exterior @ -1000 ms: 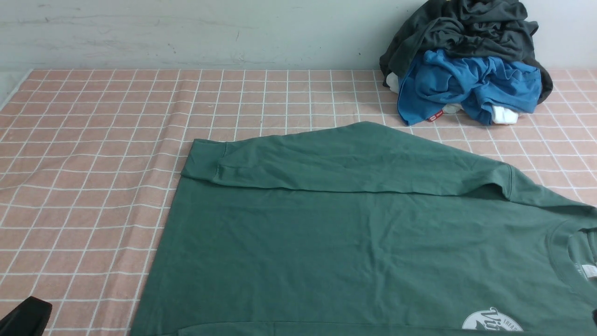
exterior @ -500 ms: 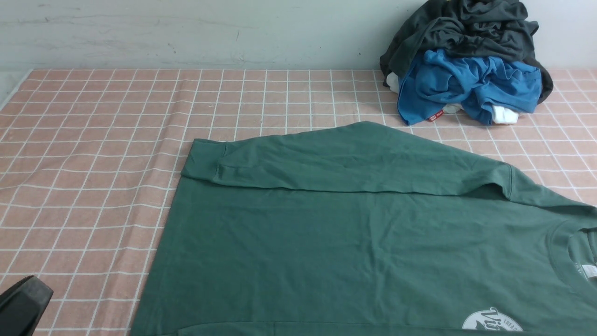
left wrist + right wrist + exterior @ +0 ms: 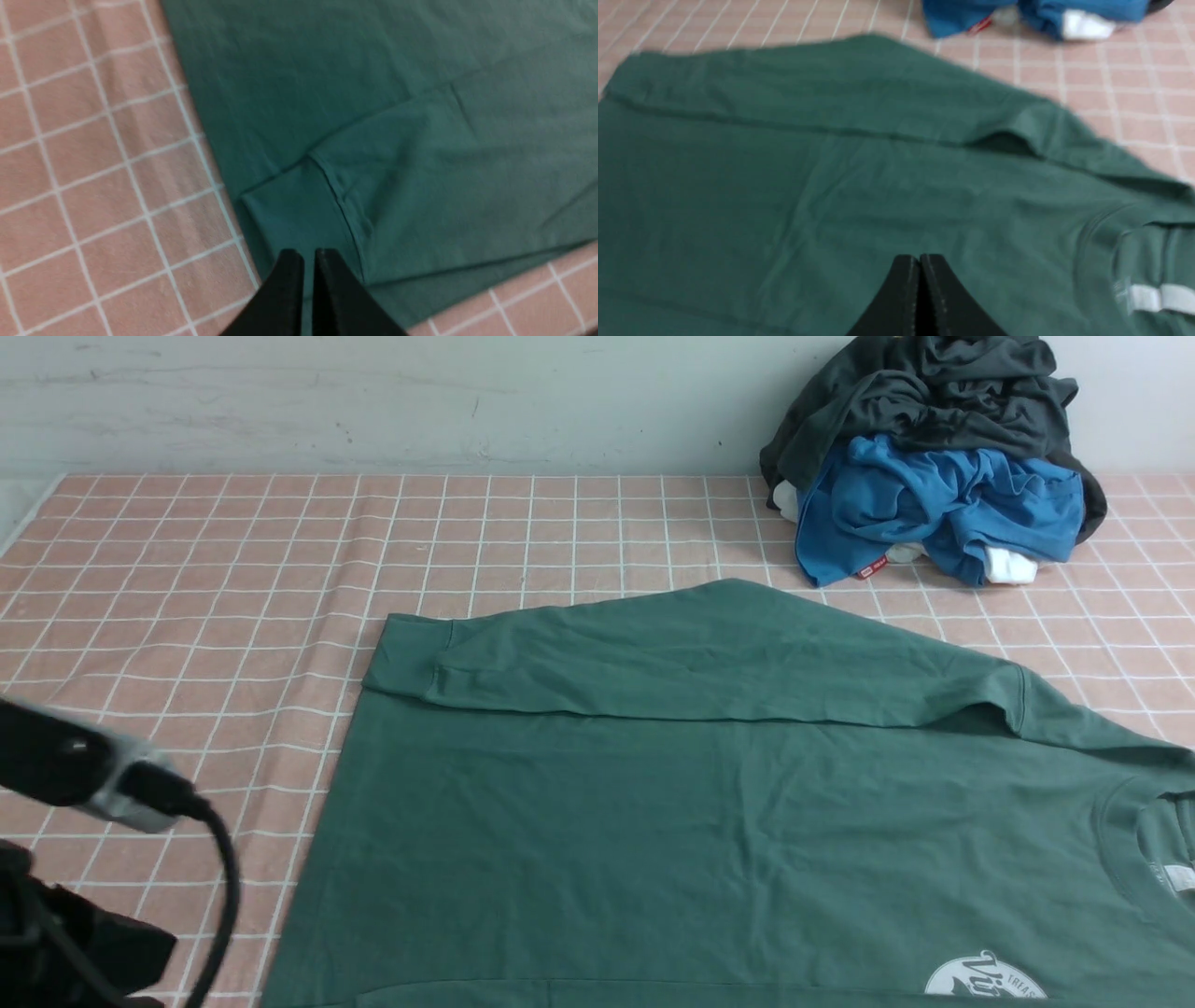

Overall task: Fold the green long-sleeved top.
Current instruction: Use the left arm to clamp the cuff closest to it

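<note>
Bench [image 3: 187, 569] carries the green long-sleeved top [image 3: 700, 821], flat at near centre-right, long axis crosswise, neck [image 3: 1139, 821] rightward, hem leftward, far sleeve [image 3: 700, 658] folded in along the body. Judged soft, limp, light jersey; best taken at hem corners or cuff [image 3: 294, 212]. Left jaws all but closed, right jaws closed, both empty

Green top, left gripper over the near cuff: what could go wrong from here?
1. The left gripper hangs over the near cuff with jaws almost together; lowered like that, it would likely push cloth, not pinch it.
2. A grab there may lift only the cuff layer of the green top, undoing that sleeve's fold.
3. The far sleeve lies loose on top; a fast lift could shift it.
</note>
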